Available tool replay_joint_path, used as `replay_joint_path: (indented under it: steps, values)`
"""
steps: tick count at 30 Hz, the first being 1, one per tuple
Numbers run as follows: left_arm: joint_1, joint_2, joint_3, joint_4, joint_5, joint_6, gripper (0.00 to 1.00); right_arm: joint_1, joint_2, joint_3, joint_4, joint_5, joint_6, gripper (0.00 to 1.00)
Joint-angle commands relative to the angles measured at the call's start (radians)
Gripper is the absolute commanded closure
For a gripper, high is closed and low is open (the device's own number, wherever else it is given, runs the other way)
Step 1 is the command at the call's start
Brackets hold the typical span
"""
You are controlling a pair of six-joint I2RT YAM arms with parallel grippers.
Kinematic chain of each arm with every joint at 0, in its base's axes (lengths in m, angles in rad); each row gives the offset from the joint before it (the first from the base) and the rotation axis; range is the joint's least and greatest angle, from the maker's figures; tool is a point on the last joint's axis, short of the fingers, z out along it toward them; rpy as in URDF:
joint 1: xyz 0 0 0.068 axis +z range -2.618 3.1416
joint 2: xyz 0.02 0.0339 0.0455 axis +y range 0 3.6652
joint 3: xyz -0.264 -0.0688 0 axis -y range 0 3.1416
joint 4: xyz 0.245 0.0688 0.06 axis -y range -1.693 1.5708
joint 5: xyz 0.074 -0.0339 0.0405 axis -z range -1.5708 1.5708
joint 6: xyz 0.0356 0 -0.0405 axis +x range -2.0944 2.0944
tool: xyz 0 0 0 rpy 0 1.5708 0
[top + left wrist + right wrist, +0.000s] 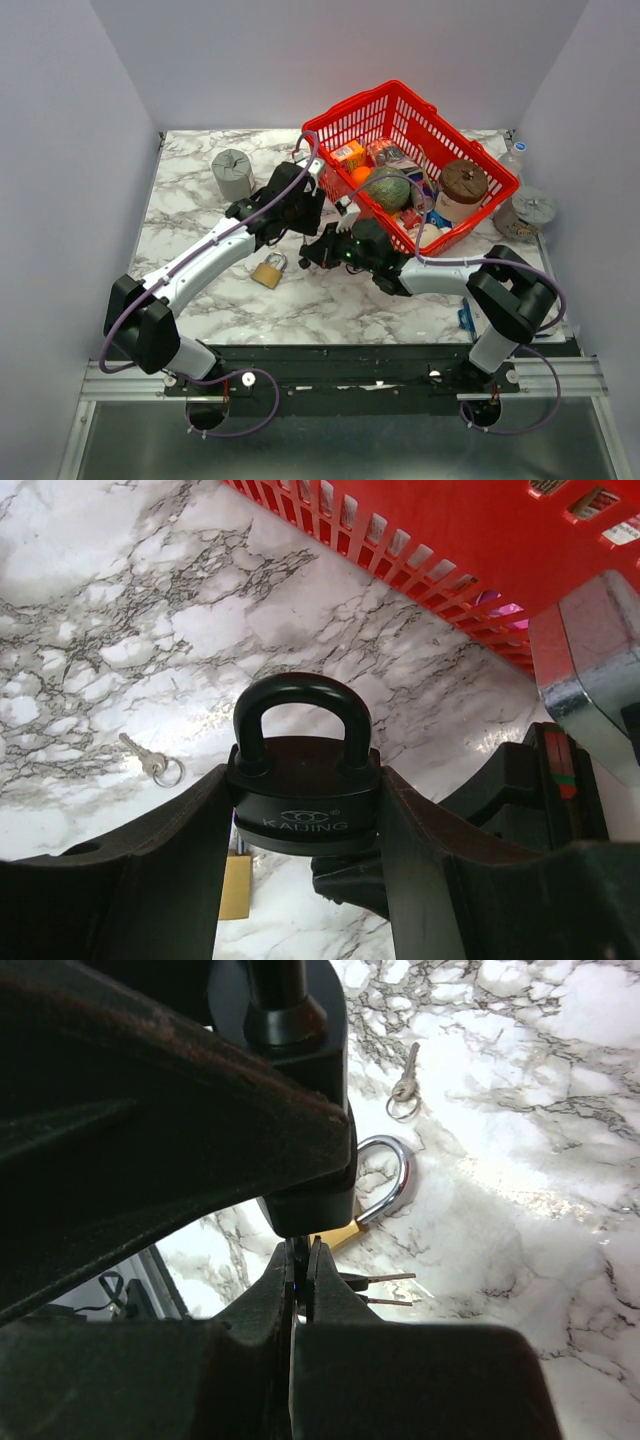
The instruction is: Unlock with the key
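Observation:
A black padlock [303, 785] hangs above the marble table, shackle pointing away, and my left gripper [303, 810] is shut on its body from both sides. From below, my right gripper [301, 1272] is shut on the key [303, 1247], whose thin dark head shows between the fingers. The key meets the underside of the black padlock [312, 1195] and its blade is hidden. Two spare keys [388, 1278] jut out beside the right fingers. In the top view the left gripper [305, 215] and the right gripper [322, 250] meet at the table's centre.
A brass padlock [268, 270] with a silver shackle lies on the table just below the grippers. A loose small key on a ring [150, 763] lies nearby. A red basket [345, 108] full of goods stands at back right. A grey cylinder [232, 172] stands at back left.

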Motion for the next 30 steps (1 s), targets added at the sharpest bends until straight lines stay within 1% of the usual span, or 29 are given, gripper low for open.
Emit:
replay_joint_path:
  steps: [1, 9, 16, 22, 26, 29, 30]
  values:
    - [0.003, 0.014, -0.009, -0.04, 0.041, 0.0, 1.0, -0.026, -0.017, 0.031, 0.133, 0.069, -0.083, 0.99]
    - [0.003, 0.023, -0.009, -0.041, 0.058, 0.003, 1.0, -0.027, -0.015, 0.023, 0.142, 0.094, -0.068, 0.99]
    - [0.005, 0.026, -0.01, -0.041, 0.091, 0.002, 1.0, -0.068, -0.019, -0.007, 0.188, 0.063, -0.022, 0.99]
    - [0.004, 0.037, -0.015, -0.043, 0.129, 0.0, 1.0, -0.07, -0.049, -0.037, 0.237, 0.059, -0.099, 0.99]
    - [0.003, 0.041, -0.018, -0.046, 0.134, 0.002, 1.0, -0.073, -0.072, -0.05, 0.229, 0.123, -0.106, 0.99]
    - [0.005, 0.041, -0.027, -0.047, 0.14, 0.0, 1.0, -0.075, -0.088, -0.05, 0.228, 0.128, -0.134, 0.99]
    - [0.005, 0.043, -0.032, -0.047, 0.144, 0.0, 1.0, -0.075, -0.091, -0.05, 0.229, 0.155, -0.152, 0.99]
